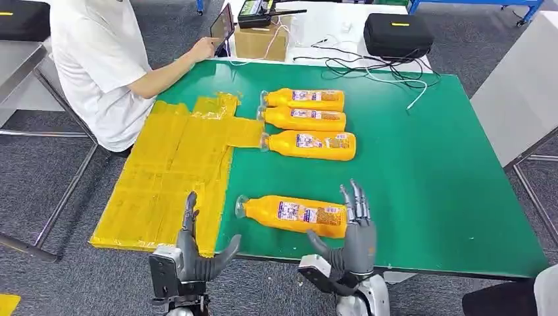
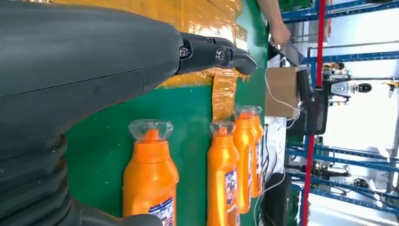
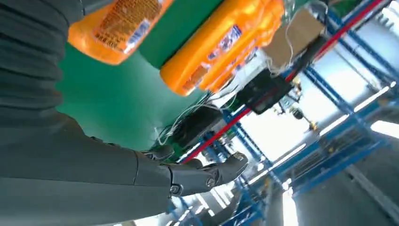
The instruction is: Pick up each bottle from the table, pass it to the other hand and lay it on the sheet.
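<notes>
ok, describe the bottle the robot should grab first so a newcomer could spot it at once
Start at the green table and find the yellow sheet on its left side. Three orange bottles lie stacked in a row by the sheet's far end; the one you want, the lone orange bottle, lies apart at the near edge. It alone sits between the left robot hand and the right robot hand.

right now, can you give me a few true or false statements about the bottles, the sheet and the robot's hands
1. Four orange bottles lie on the green table. True.
2. The nearest bottle lies on the yellow sheet. False: it lies on bare green table beside the sheet.
3. The right hand grips the nearest bottle. False: its fingers are spread by the bottle's base, holding nothing.
4. The left hand holds nothing. True.
5. A person sits by the table's far left corner. True.
</notes>
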Controlling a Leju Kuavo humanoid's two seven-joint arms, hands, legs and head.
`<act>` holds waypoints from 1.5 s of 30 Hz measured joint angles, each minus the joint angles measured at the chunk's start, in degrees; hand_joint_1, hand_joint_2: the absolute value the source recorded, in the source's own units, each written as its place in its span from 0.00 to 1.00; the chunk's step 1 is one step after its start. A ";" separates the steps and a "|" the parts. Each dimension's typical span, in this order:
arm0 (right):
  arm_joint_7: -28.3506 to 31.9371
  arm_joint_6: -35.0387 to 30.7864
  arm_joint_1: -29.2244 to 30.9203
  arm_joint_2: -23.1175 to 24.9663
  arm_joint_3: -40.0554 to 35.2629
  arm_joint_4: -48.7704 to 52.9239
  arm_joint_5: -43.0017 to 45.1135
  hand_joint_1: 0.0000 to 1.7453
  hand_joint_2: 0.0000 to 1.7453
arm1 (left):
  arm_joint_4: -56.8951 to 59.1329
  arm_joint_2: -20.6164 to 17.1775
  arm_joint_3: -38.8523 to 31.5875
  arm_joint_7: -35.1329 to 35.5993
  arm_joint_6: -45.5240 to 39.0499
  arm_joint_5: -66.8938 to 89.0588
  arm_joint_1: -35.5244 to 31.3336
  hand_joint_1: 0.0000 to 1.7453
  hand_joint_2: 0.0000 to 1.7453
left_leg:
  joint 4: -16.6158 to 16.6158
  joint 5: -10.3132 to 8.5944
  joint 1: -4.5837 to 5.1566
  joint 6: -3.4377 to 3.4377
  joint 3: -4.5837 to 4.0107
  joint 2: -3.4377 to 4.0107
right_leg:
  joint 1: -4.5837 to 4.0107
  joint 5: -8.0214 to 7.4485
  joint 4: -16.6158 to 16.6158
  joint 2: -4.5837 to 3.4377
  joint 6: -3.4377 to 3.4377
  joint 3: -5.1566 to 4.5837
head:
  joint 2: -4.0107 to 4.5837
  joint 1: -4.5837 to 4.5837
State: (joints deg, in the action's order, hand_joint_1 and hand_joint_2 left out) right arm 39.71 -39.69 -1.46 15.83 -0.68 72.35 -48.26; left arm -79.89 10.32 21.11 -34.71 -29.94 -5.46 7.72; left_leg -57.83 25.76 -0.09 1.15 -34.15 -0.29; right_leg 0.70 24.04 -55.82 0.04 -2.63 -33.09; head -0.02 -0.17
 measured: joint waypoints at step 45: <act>0.26 0.00 -3.85 2.86 -2.06 10.88 11.96 0.00 1.00 | 2.08 -0.52 1.07 -4.00 -7.72 6.84 -0.77 0.00 1.00 | 0.00 0.00 0.00 0.00 0.00 0.00 | -0.01 0.00 0.00 0.00 0.00 0.01 | 0.02 -0.02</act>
State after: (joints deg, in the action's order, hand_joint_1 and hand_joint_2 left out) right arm 39.98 -39.69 -5.31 18.69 -2.73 83.23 -36.30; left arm -77.81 9.79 22.18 -38.71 -37.66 1.38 6.95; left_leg -57.83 25.76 -0.09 1.15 -34.14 -0.29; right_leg 0.69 24.04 -55.83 0.04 -2.63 -33.09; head 0.00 -0.20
